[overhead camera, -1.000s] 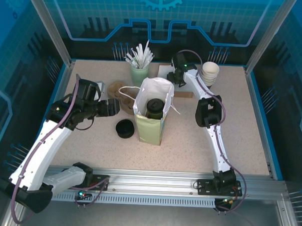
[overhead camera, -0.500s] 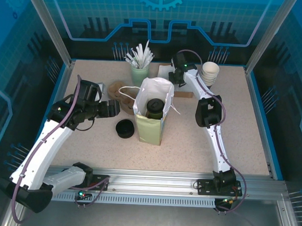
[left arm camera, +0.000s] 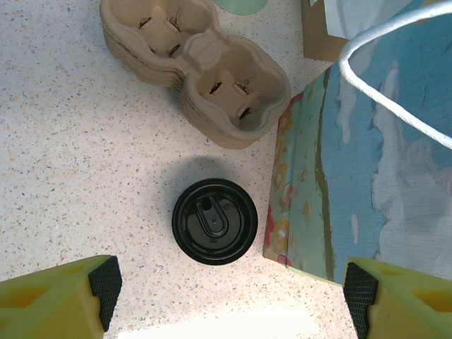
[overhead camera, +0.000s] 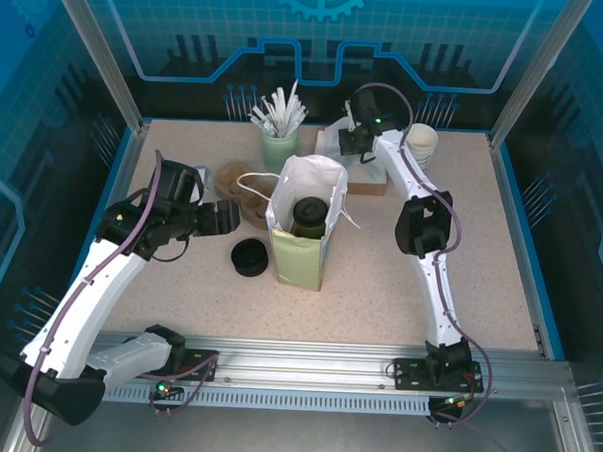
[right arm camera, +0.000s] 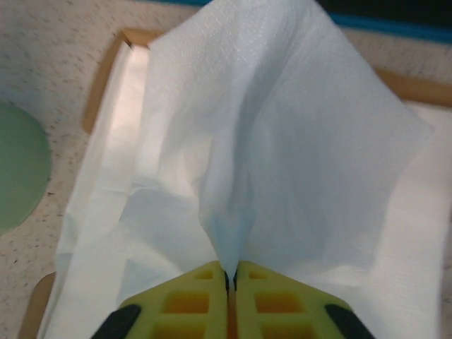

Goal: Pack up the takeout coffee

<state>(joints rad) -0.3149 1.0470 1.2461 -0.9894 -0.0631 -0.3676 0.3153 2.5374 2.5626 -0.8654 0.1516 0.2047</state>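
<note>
Right wrist: my right claw pinches a napkin tight, tips buried in its fold. Left claw gapes empty over a lid; coffee stands right of it in the bag, body hidden.

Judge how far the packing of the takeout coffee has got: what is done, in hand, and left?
Done: the takeout coffee stands inside the paper bag. In hand: the right gripper is shut on a white napkin, pinched into a peak. The left gripper hangs open above a loose black lid. Left, probably: getting the napkin into the bag.
</note>
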